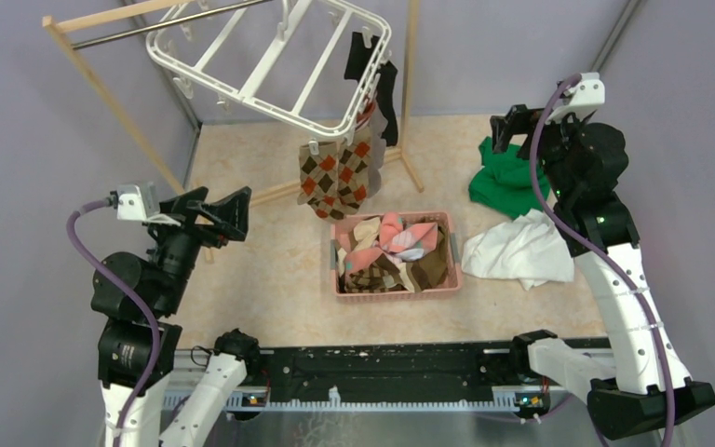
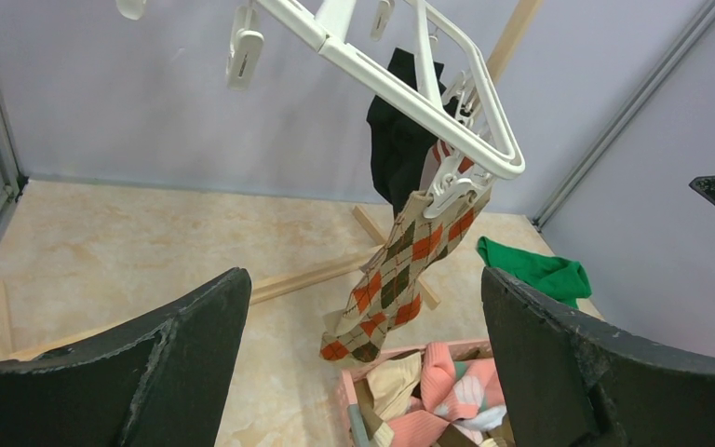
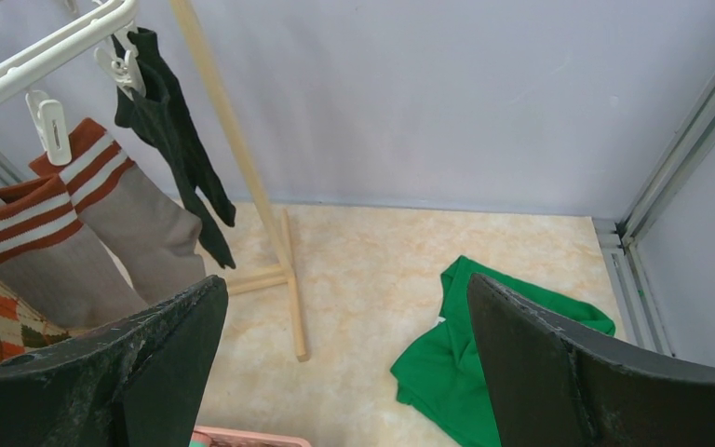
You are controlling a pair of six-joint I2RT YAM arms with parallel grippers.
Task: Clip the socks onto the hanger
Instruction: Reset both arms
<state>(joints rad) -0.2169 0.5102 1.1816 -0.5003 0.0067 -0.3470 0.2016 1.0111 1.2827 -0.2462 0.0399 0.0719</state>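
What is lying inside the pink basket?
The pink basket holds a heap of socks: pink, cream, brown and argyle ones on top. Whatever lies beneath them is covered.

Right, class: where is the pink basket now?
In the top view, the pink basket sits mid-table, below the hanging argyle socks and left of the white cloth.

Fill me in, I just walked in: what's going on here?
Two robot arms are clipping socks to the white hanger. Argyle socks, striped-cuff socks and a black sock already hang from its clips; more lie in the pink basket. The left end effector and right end effector are both open and empty.
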